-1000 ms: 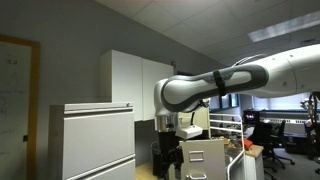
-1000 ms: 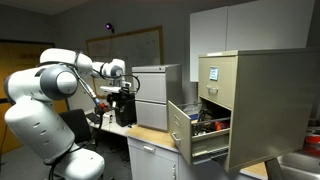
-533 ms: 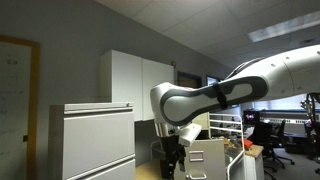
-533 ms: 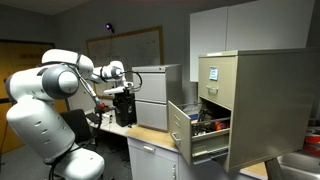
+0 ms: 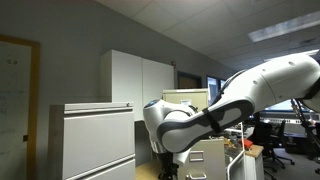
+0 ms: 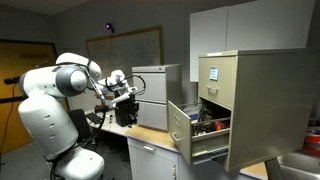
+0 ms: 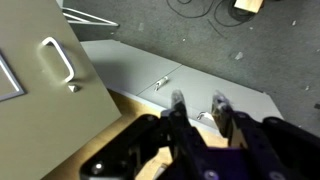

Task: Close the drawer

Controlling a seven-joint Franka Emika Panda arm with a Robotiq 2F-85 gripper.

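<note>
The tall tan filing cabinet [image 6: 255,100] stands at the right, and its lower drawer [image 6: 180,128] is pulled out with things inside. My gripper [image 6: 127,95] hangs in the air well to the left of it, in front of the grey lateral cabinet, touching nothing. In the wrist view a beige drawer front [image 7: 45,95] with a pale loop handle [image 7: 57,60] fills the left. My gripper [image 7: 199,108] is to the right of it, its two fingers partly apart with nothing between them. In an exterior view my arm [image 5: 210,115] covers most of the tan cabinet [image 5: 207,155].
A wide pale grey lateral cabinet [image 6: 155,85] stands behind the gripper; it also shows as the grey lateral cabinet [image 5: 90,140]. A wooden desk top [image 6: 150,132] with a white pedestal [image 6: 150,160] lies under the drawer. Cables cross the grey floor [image 7: 215,35]. White wall cupboards [image 6: 225,30] hang above.
The arm has swung and its elbow has dropped, now filling more of an exterior view. The gripper has tilted and shifted slightly towards the tan cabinet.
</note>
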